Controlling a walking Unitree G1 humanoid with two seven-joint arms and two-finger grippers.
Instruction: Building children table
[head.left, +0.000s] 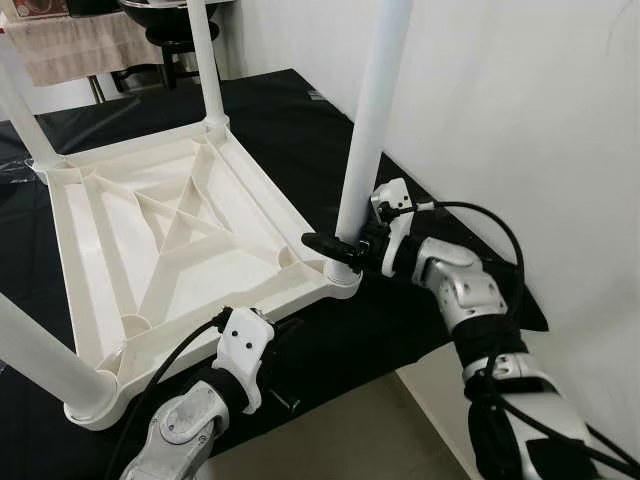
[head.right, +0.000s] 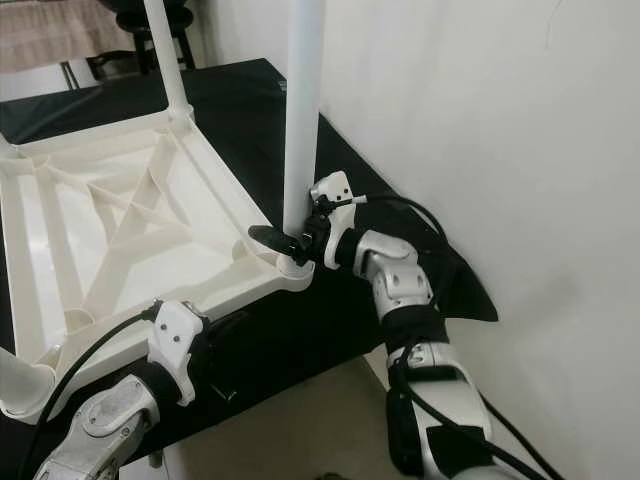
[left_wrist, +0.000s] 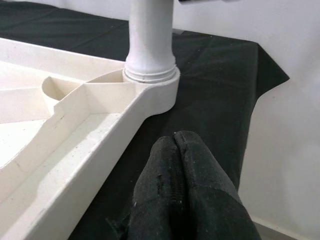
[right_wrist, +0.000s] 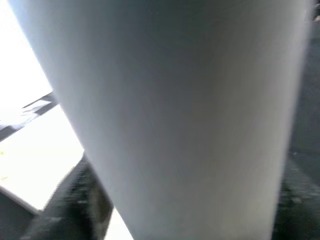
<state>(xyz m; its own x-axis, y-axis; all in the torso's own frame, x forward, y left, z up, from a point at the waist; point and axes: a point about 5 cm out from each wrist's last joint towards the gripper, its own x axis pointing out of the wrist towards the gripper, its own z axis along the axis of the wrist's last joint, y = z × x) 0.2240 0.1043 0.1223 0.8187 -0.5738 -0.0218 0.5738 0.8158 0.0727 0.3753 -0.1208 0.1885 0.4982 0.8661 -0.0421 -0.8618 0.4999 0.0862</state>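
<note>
Black cloth (head.left: 300, 130) covers the work surface, pushed up near a plain white wall (head.left: 540, 110), and on it lies the white moulded-plastic tabletop (head.left: 170, 240) flipped upside down, ribs showing, with round white plastic legs sticking up from the corners.

Right gripper (head.left: 340, 245) is on the near right leg (head.left: 375, 120), low down just above the corner socket (head.left: 343, 277). One black finger pokes out in front of the leg and the body sits behind it, so it looks clamped around the tube. The right wrist view is basically all pale leg, blurry, which fits.

Left gripper (left_wrist: 175, 165) hangs just off the tabletop's near edge, over the cloth, fingers pressed together and holding nothing. From its wrist camera you can see the leg seated in the socket, collar ring showing at the rim.

Handling-wise, my guess: it's all hollow plastic, so light and fairly stiff, but the smooth round leg is slippery. Grabbing low near the socket seems right, since a high grip would just lever the thing around. The tabletop will probably slide on the cloth if pushed sideways, so bracing the rim with the free gripper wouldn't hurt.
</note>
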